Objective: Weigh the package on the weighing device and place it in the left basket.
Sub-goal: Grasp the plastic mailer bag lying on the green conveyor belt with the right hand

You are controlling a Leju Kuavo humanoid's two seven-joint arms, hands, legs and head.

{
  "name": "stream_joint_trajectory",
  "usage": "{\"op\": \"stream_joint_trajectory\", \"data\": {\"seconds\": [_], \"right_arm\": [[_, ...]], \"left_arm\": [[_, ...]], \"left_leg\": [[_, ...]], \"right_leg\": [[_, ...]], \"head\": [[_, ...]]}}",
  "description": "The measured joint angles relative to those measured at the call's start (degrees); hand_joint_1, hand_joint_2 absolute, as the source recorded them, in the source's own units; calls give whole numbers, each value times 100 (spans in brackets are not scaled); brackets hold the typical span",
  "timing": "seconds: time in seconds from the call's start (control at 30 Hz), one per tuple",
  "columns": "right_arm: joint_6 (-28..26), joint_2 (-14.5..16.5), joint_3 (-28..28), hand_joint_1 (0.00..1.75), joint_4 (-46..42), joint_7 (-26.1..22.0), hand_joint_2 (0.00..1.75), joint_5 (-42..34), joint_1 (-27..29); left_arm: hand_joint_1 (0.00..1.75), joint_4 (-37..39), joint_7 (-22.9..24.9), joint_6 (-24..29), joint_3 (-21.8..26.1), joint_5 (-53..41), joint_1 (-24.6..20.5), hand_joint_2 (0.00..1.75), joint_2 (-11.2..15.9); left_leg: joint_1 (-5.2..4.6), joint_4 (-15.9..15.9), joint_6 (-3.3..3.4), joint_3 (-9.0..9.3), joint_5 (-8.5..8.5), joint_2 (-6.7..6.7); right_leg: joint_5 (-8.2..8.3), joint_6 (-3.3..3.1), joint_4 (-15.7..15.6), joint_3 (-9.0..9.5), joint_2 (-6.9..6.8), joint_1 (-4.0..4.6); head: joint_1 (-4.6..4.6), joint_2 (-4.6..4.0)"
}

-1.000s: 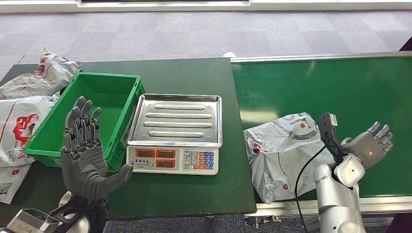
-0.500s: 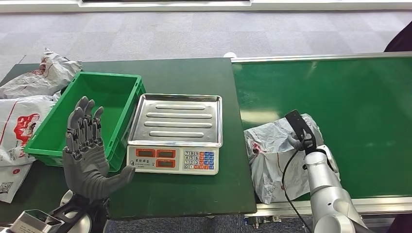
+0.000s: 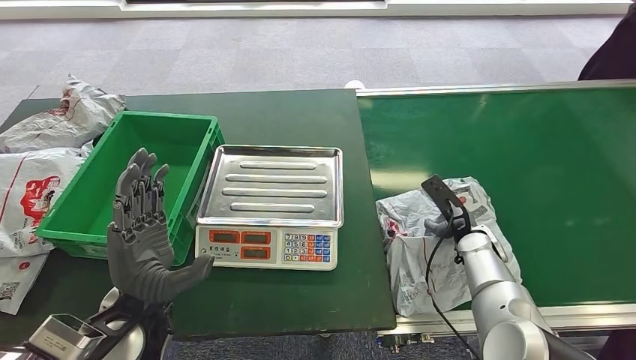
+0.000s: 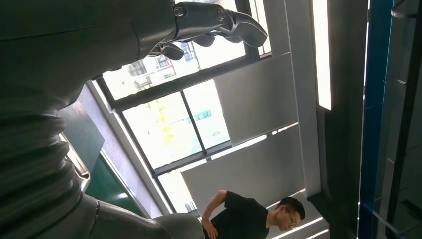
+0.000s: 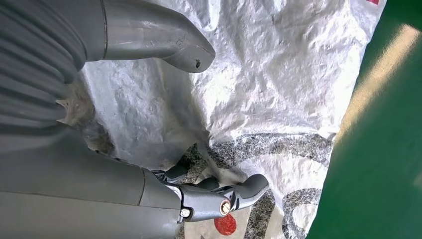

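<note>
On the green conveyor belt, the right hand rests palm-down on the crumpled package, fingers apart against it; the package's long axis runs toward the robot. Left hand stands upright, fingers spread, beside the green basket and scale.

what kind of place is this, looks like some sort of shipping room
Probably a parcel sorting or logistics test station: a green conveyor belt carries a plastic mailer package, an electronic scale sits beside it, and a green basket waits on the table with more mailer bags alongside.
</note>
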Motion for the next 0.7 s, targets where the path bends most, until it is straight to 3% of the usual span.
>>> {"op": "stream_joint_trajectory", "data": {"seconds": [0.33, 0.57, 0.7], "right_arm": [[746, -48, 544, 0, 170, 267, 175, 715, -6], [966, -52, 1091, 0, 230, -43, 175, 877, -5], [1035, -49, 1246, 0, 237, -458, 175, 765, -3]], "left_arm": [[0, 144, 13, -83, 6, -7, -143, 175, -1], [0, 254, 14, -96, 23, -25, -182, 175, -2], [0, 275, 2, -92, 39, -30, -187, 175, -2]], "left_leg": [[0, 0, 0, 1, 0, 1], [0, 0, -1, 1, 0, 5], [1, 0, -1, 1, 0, 5]], "right_leg": [[0, 0, 0, 0, 1, 0], [0, 0, 0, -2, 6, 0], [0, 0, 1, -2, 7, 1]], "head": [[0, 0], [0, 0], [0, 0]]}}
